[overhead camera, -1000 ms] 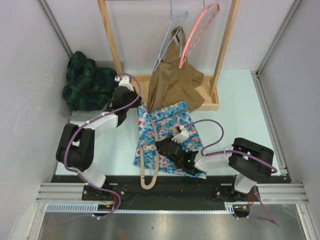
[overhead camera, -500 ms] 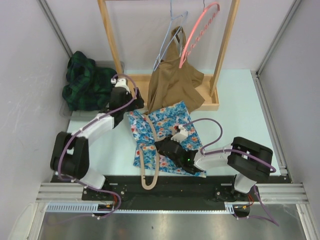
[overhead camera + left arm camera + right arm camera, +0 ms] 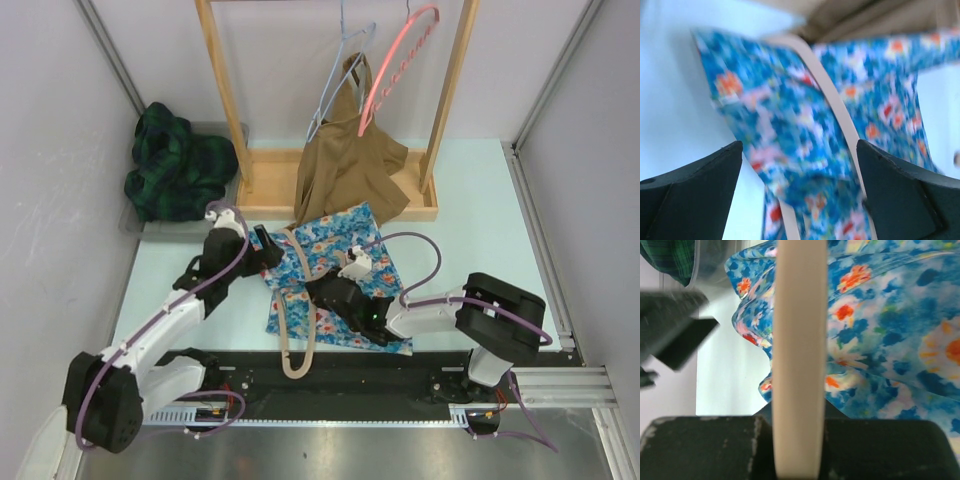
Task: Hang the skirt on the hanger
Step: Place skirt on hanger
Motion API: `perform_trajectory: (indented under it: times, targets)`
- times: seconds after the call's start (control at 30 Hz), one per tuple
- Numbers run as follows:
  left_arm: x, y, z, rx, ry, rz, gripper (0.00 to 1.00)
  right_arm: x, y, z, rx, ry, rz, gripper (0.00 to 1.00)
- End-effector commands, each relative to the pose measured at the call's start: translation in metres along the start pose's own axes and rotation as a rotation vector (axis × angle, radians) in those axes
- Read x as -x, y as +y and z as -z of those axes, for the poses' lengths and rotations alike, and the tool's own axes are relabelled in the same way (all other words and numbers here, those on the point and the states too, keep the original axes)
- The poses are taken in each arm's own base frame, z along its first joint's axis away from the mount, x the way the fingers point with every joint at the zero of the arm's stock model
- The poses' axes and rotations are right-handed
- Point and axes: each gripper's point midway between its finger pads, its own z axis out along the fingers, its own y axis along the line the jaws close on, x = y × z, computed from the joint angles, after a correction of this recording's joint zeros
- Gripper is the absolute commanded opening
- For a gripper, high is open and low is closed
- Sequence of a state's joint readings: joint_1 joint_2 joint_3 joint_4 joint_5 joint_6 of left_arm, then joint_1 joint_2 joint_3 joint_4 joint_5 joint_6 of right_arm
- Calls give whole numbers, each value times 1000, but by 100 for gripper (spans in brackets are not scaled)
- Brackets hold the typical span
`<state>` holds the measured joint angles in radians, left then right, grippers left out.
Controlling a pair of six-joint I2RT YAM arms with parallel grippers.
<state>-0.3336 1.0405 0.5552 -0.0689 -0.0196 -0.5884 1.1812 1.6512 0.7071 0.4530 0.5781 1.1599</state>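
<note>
The blue floral fabric skirt (image 3: 345, 235) lies flat on the surface (image 3: 480, 190). The right gripper (image 3: 320, 293) clamps the beige plastic hanger (image 3: 297, 352) to steady it; the left gripper (image 3: 268, 250), jaws apart, faces the skirt edge.

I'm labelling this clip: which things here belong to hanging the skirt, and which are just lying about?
In the job: floral skirt, beige hanger lying across it, right gripper shut on that hanger, left gripper open at the skirt's edge.
Just there: green plaid garment, brown garment on the wooden rack, pink hanger, blue wire hanger.
</note>
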Motion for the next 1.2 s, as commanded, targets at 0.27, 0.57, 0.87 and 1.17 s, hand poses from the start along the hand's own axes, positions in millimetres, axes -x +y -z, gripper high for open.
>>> perform_trajectory:
  times: [0.27,0.57,0.87,1.17]
  targets:
    - [-37,-39,62,-226,110,-45,90,-42,21,-14,-15,79,-35,0]
    - [-77,-24,76,-213,207,4,53,-55,15,-19,-39,84,-127,0]
    - [-97,12,69,31,262,11,49,-61,9,-19,-55,99,-137,0]
    - [-132,18,56,45,354,-26,65,-56,3,-17,-78,75,-100,0]
